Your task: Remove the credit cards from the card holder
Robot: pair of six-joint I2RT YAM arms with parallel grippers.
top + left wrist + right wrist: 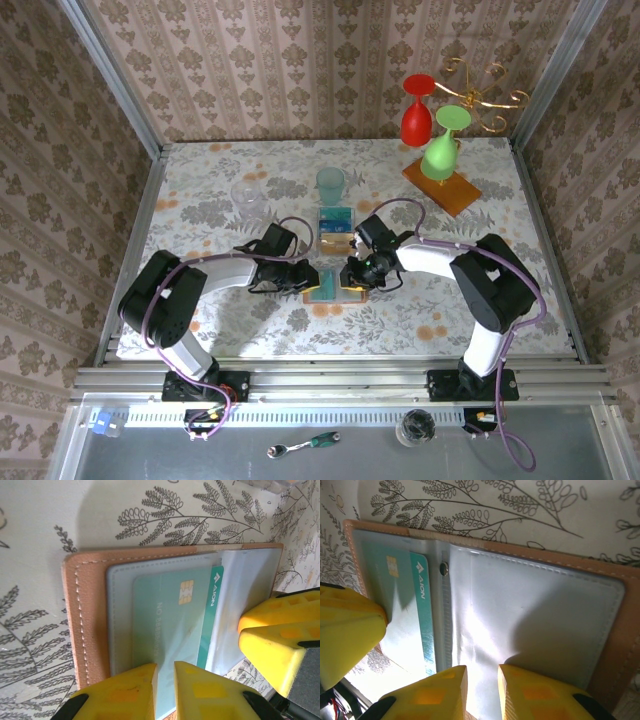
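Card holder (350,292) lay open flat on the floral tabletop (200,215), about mid-depth, right between both grippers. Nearest the front, on the metal ledge below the arm bases: small wrench with green handle (305,444) and a clear jar (416,428), well apart. Next back, both arms reached inward to the card holder. On its left half, the left gripper (165,672) sat at the near edge, yellow fingers nearly together but a little open, not clamped on the card holder. On the other half, the right gripper (482,675) was likewise part open at the near edge, over the grey-clear pocket. In the left half's pocket sat the teal credit card (212,610), mostly under the cloudy sleeve with its chip showing through, and a bare teal strip with a logo sticking out toward the spine. Tan stitched leather framed both halves, and a small snap stud (443,569) sat by the spine. Just behind the card holder lay a flat teal-blue and tan item (336,228), too small to identify. Farther back a teal translucent cup (330,183) stood upright, with a clear glass piece (248,192) to its left. Far right: wooden base (441,188) with gold wire rack (485,92), red glass (416,115) and green glass (441,150) bowl-down at it.
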